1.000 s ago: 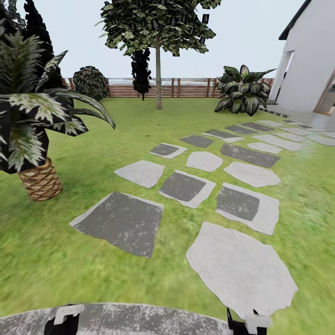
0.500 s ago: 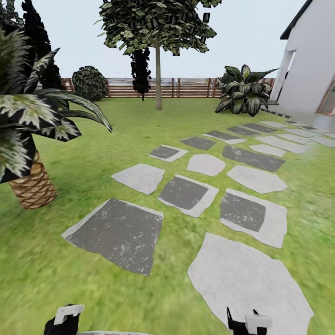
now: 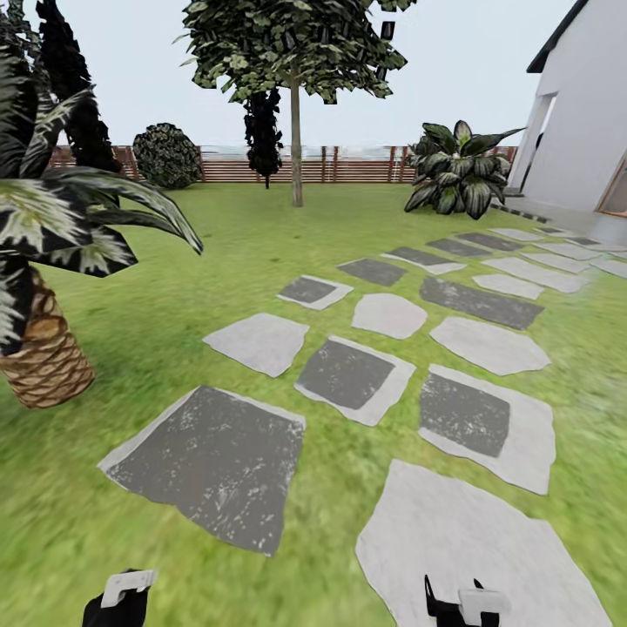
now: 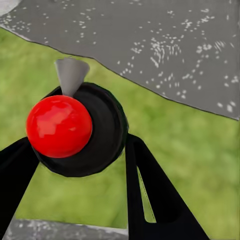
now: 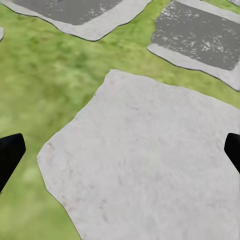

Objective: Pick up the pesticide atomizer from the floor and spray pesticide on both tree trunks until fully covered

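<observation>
Head view: robot on the lawn (image 3: 218, 252) w/ a stepping-stone path running from near centre to far right toward the white house (image 3: 583, 113). The tree (image 3: 296, 52) w/ a straight bare trunk (image 3: 297, 148) stands far, centre-left, just before the slat fence (image 3: 348, 164). A scaly-trunked palm (image 3: 43, 348) sits near left; it isn't a spray target. A broad-leaf bush (image 3: 457, 170) is far right. Left gripper (image 3: 117, 601) and right gripper (image 3: 466, 605) peek in at the near edge; from here I can't tell how the fingers stand.

Left wrist view: left gripper (image 4: 80, 165) is clamped on the pesticide atomizer (image 4: 80, 130), red top (image 4: 59, 126) facing the cam, small grey nozzle (image 4: 71, 75) poking out. Black fingers (image 4: 150, 195) hug the dark body on both sides. Grass and a dark stone (image 4: 165, 45) below.

Right wrist view: right gripper (image 5: 120, 155) is spread wide, nothing between the tips, fingers (image 5: 9, 155) just at the edges. Pale stone (image 5: 150, 165) underneath.

Risks, as I judge them: trunk is still well off, so spraying now would waste mist on grass, no coverage. Only one bare-trunk tree is in sight; the second needs finding, and the palm nearby could get mistaken for it. Nozzle heading matters: if it's not aimed at bark when triggered, specks miss. A slip in the bottle's grip while driving would drop it.
</observation>
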### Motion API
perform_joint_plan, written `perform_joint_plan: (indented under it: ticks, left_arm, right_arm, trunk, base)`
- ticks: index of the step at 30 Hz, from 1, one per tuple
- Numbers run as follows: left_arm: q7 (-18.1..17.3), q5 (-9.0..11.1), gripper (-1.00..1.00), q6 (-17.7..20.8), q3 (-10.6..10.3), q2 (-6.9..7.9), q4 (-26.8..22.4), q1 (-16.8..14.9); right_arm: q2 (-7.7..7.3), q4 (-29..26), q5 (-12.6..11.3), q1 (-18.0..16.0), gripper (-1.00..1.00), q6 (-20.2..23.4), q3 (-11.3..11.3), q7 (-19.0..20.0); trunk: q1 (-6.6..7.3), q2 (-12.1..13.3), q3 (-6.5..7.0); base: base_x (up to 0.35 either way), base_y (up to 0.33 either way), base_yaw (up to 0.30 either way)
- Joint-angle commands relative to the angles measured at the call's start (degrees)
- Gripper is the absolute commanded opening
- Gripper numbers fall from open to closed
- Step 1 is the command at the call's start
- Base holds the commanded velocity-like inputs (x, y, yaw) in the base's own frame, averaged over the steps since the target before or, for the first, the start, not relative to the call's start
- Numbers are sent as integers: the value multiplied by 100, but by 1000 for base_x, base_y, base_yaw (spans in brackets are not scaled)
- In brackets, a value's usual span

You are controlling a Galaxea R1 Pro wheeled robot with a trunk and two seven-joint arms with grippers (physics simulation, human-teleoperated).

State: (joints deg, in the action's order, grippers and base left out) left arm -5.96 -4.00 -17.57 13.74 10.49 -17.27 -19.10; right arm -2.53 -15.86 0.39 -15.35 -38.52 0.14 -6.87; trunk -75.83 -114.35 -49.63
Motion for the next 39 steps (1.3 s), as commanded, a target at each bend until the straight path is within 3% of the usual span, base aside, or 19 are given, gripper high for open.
perform_joint_plan:
  ticks: [1, 39]
  left_arm:
    - [-37, -42, -100, -19, 49, -3, 4, -5]
    - [-37, -48, -100, -19, 49, -3, 4, -6]
  right_arm:
    - [2, 4, 7, -3, 100, -15, 3, -16]
    - [5, 4, 6, -3, 100, -15, 3, -16]
  trunk:
    - [-3, -2, -5]
    - [-3, -2, -5]
  base:
    - [340, 0, 0]
    - [340, 0, 0]
